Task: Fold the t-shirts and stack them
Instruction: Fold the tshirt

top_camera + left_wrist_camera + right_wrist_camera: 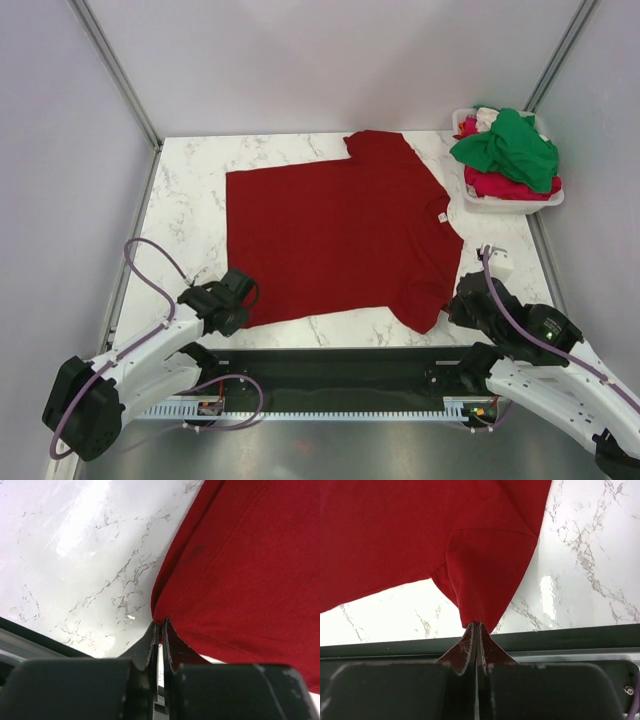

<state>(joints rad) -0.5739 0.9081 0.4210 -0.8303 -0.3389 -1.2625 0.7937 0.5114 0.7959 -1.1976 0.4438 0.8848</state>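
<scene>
One dark red t-shirt (340,235) lies spread on the tabletop (185,210); left gripper (232,300) jaws clamped on its near-left corner; right gripper (462,305) jaws pinching the near-right sleeve tip; bare marble left and far; one green t-shirt (510,148) tops lighter red cloth (500,185) in the far-right basket (510,207).

Shirts, basket, table and grippers, counted.
One dark red t-shirt (340,235); one green t-shirt (510,148); lighter red shirts (495,186), number unclear; one white basket (512,208); one marble table (190,200); two grippers, left gripper (159,629) and right gripper (476,629).
</scene>
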